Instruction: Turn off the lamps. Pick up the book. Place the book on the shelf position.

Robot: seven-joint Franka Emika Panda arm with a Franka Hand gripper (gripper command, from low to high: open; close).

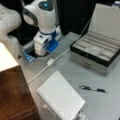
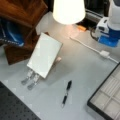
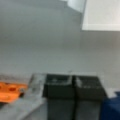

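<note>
Clearly the lamp shade (image 2: 68,10) glows, so I judge the switching-off step is in hand. Your gripper (image 3: 75,87) has its fingers (image 3: 58,87) pressed together, pinching nothing, and in a front view it hangs just above the small white switch (image 1: 50,62) on the cord (image 1: 37,73). Come straight down on the switch body, not the cord, so nothing drags. The book (image 1: 61,98) is a plain white spiral notebook, propped tilted near the wooden block (image 1: 12,95), whose top lies bare.
</note>
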